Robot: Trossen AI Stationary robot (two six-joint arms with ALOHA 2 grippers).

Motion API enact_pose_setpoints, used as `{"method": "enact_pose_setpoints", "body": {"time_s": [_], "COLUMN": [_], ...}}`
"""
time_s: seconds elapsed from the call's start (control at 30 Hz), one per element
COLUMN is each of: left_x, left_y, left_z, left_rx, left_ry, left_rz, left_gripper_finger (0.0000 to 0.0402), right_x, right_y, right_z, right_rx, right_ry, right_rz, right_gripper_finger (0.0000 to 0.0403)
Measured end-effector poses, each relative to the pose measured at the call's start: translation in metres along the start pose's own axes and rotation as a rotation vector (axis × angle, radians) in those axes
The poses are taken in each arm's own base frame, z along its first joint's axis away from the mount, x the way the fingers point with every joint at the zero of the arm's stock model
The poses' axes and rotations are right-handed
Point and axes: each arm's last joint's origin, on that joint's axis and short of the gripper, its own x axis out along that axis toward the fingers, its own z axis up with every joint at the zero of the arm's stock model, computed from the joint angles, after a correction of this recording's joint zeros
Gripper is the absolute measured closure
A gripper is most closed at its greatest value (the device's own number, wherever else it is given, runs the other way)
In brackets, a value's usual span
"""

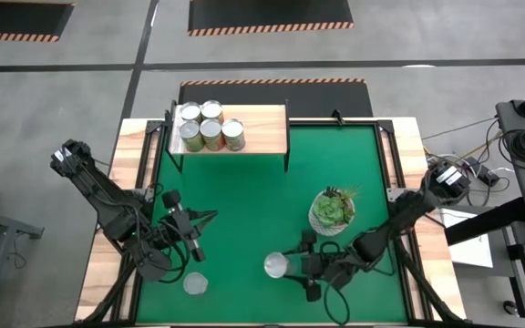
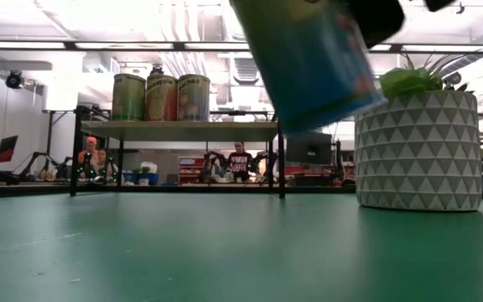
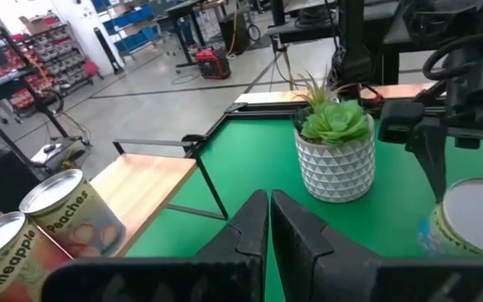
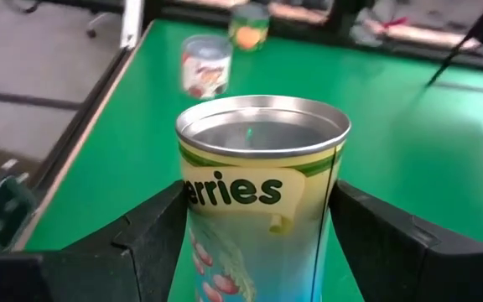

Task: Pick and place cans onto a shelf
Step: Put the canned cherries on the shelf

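Note:
The shelf (image 1: 262,128), a light-wood board on black legs at the far left of the green mat, carries several cans (image 1: 210,128); the low view shows three of them (image 2: 162,96). My right gripper (image 1: 287,266) is near the mat's front edge, shut on a can with a blue and yellow "berries" label (image 4: 258,201), which hangs tilted in the low view (image 2: 317,59). Another can (image 1: 195,283) stands on the mat to its left. My left gripper (image 1: 195,251) hovers shut and empty above the mat's left half, its fingers together (image 3: 268,226). My right gripper pinches the can's side wall (image 4: 193,220) between its two fingers (image 4: 141,243), a little below the silvery top rim (image 4: 262,126). The fingers come almost level from the table's right side, across the can. The can is lifted clear of the mat and tilted.
A white patterned pot with a green plant (image 1: 333,211) stands on the mat just beyond my right arm. The right wrist view shows two cans (image 4: 205,67) (image 4: 250,25) on the mat farther left. The shelf board's right part is bare.

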Motion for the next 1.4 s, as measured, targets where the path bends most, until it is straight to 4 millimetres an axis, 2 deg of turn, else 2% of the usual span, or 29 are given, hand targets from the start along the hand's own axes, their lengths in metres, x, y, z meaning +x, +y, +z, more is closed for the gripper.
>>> {"method": "enact_pose_setpoints", "body": {"time_s": [0.13,0.3,0.57,0.7,0.93,1.17,1.3,1.4], "left_x": [0.001,0.001,-0.011,-0.017,-0.019,-0.020,-0.020,-0.020], "left_y": [-0.002,-0.001,0.015,0.027,0.036,0.041,0.040,0.039], "left_z": [-0.002,-0.001,0.012,0.016,0.002,0.003,0.003,0.002], "left_rx": [0.027,0.060,0.094,0.086,0.110,0.129,0.137,0.150], "left_ry": [0.002,-0.023,-0.097,-0.108,-0.119,-0.128,-0.126,-0.123], "left_rz": [0.003,0.054,0.147,0.145,0.184,0.209,0.207,0.205], "left_gripper_finger": [0.0402,0.0402,0.0402,0.0402,0.0402,0.0402,0.0402,0.0402], "right_x": [0.006,0.015,0.030,0.030,0.021,0.019,0.020,0.024], "right_y": [-0.012,-0.035,-0.101,-0.143,-0.227,-0.312,-0.344,-0.356], "right_z": [0.015,0.046,0.089,0.101,0.096,0.076,0.061,0.053], "right_rx": [-0.032,-0.110,-0.150,-0.116,0.043,0.249,0.323,0.346], "right_ry": [-0.080,-0.172,-0.200,-0.209,-0.225,-0.292,-0.306,-0.304], "right_rz": [-0.088,-0.174,-0.371,-0.480,-0.669,-0.660,-0.657,-0.671], "right_gripper_finger": [0.0138,0.0138,0.0138,0.0138,0.0138,0.0138,0.0138,0.0140]}}
